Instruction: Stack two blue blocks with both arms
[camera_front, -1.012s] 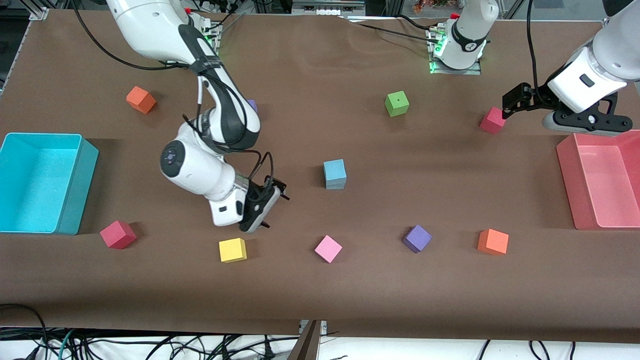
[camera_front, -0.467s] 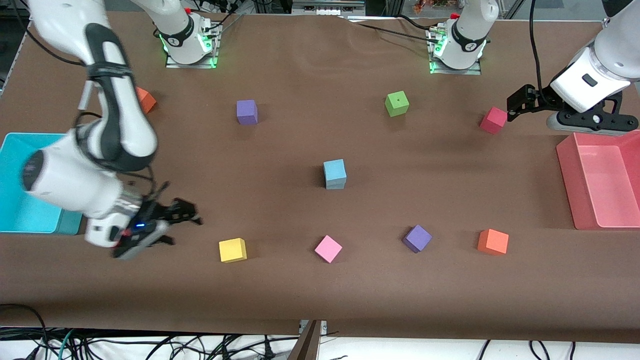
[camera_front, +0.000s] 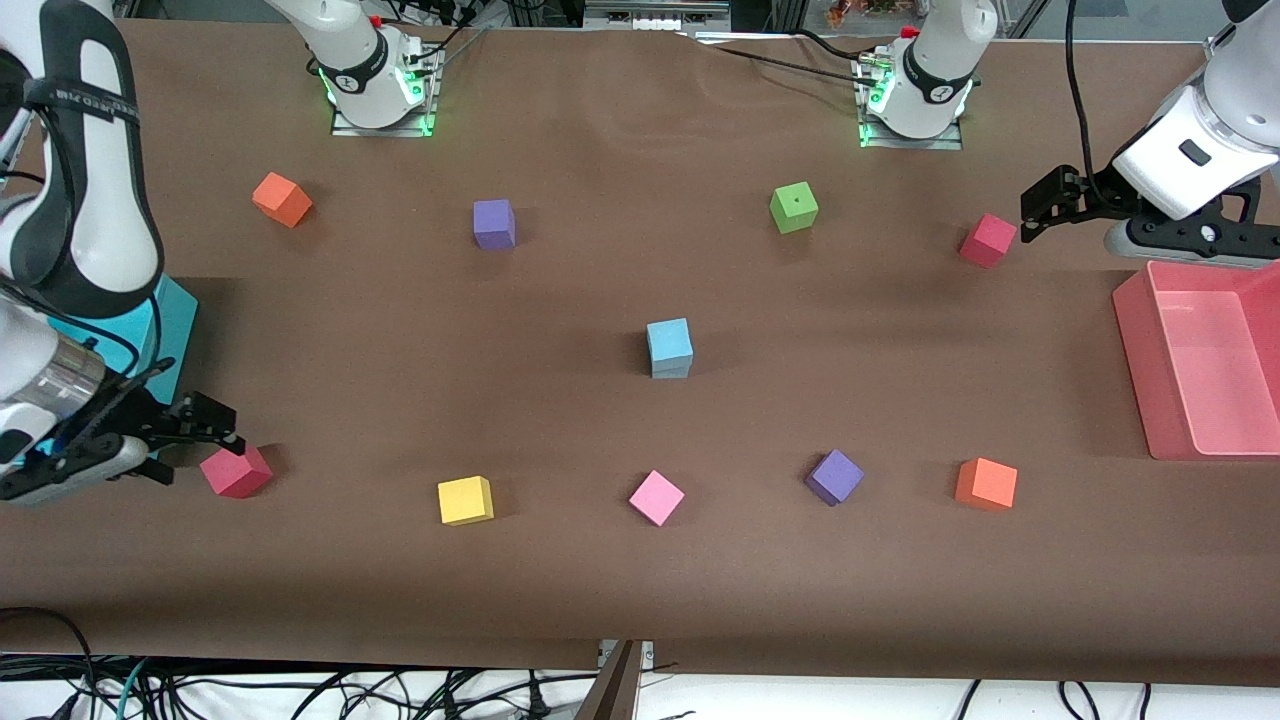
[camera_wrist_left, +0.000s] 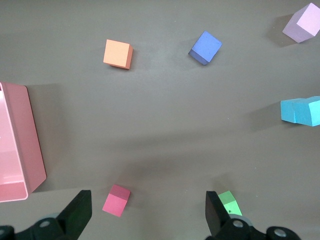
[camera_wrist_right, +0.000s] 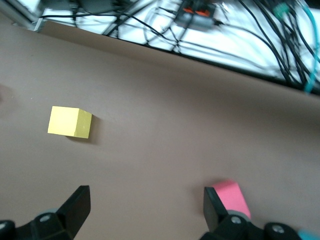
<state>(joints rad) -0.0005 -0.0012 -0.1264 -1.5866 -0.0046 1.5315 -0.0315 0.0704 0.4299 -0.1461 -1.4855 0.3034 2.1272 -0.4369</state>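
Note:
The two light-blue blocks (camera_front: 669, 347) stand as one stack at the middle of the table, one on top of the other. The stack also shows in the left wrist view (camera_wrist_left: 301, 110). My right gripper (camera_front: 198, 448) is open and empty, high over the table beside a red block (camera_front: 237, 471), toward the right arm's end. In its own view the right gripper (camera_wrist_right: 147, 205) has that red block (camera_wrist_right: 231, 197) by one finger. My left gripper (camera_front: 1029, 212) is open and empty, up over another red block (camera_front: 988, 240); in its own view the left gripper (camera_wrist_left: 148, 205) hangs wide apart.
A cyan bin (camera_front: 172, 312) sits partly hidden under the right arm; a pink bin (camera_front: 1195, 360) is at the left arm's end. Orange (camera_front: 282, 199), purple (camera_front: 494, 223), green (camera_front: 794, 207), yellow (camera_front: 465, 499), pink (camera_front: 656, 497), purple (camera_front: 834, 476) and orange (camera_front: 986, 483) blocks lie scattered.
The right arm has swung from near the table's middle out to the cyan bin's end, gripper open and empty. The left gripper has drifted slightly toward the pink bin. The blue stack stays put.

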